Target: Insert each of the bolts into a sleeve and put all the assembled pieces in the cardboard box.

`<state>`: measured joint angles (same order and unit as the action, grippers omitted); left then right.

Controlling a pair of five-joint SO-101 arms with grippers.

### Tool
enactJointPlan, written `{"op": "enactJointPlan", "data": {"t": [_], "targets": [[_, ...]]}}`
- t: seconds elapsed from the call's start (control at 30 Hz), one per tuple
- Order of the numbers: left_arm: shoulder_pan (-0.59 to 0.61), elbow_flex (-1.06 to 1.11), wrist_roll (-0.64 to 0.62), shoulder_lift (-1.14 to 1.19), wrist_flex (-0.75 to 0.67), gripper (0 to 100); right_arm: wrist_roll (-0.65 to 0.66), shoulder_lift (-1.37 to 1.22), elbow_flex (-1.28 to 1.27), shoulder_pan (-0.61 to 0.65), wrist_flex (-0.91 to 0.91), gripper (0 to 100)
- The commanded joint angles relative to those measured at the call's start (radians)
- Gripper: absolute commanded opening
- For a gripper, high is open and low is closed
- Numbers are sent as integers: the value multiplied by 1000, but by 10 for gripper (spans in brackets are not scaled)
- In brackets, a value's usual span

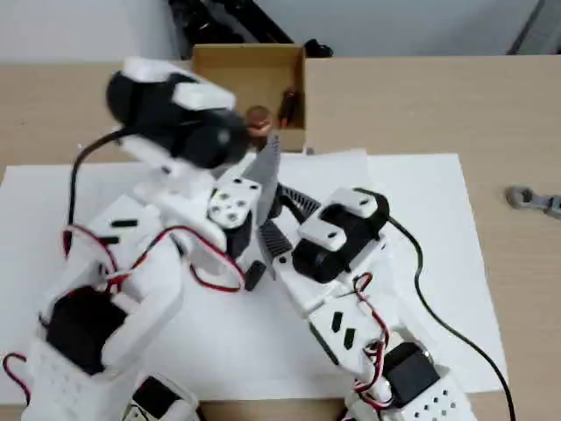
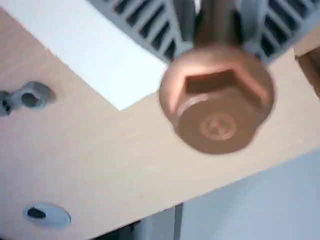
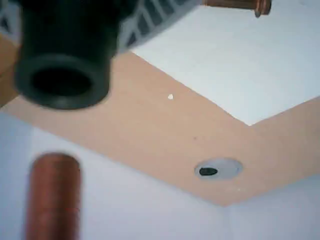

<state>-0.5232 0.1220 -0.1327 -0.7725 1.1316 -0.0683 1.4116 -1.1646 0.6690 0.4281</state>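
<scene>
**Bolt and sleeve each clamped, box just past the left fingertips**

The left gripper (image 2: 215,20) is closed on a copper bolt (image 2: 217,100). The shank is pinched between two grey ribbed fingers (image 2: 145,25), and the hexagonal flanged head is carried out past the fingertips, facing the wrist camera. In the high view the same bolt is seen at those fingertips, level with the near wall of the cardboard box (image 1: 228,74) (whether it touches the wall cannot be told). Beyond the fingertips, inside the box and against the wall on the right arm's side, one dark-and-copper assembled piece (image 1: 289,105) is seen.

The right gripper (image 3: 75,20) is closed on a black sleeve (image 3: 62,75). The sleeve is gripped between grey ribbed fingers (image 3: 150,20), with its open bore turned toward the wrist camera. Close to the sleeve's mouth a copper-coloured cylinder (image 3: 52,195) is seen; what holds it cannot be told. Farther out from these fingers, a second bolt (image 3: 235,4) is laid flat on the white paper sheet (image 3: 240,65).

Both sets of fingers are held close together over the sheet, the right ones nearer the arms' bases. Well out on the right arm's side, a metal wrench (image 1: 530,200) is laid on the bare wooden table (image 1: 421,105), off the sheet.
</scene>
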Motion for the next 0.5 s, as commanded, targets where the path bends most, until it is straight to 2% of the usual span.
{"op": "enactJointPlan", "data": {"t": [0.0,0.2,0.3,0.47], "targets": [[-5,-107,-3,32,6,6,-12,-4,8,-4,-16,4],[-9,-252,-12,112,107,6,-11,-4,8,-4,-16,4],[-9,-294,-84,129,167,6,-11,-4,8,-5,-16,4],[-9,-294,-110,130,180,6,-11,-4,8,-5,-16,4]]}}
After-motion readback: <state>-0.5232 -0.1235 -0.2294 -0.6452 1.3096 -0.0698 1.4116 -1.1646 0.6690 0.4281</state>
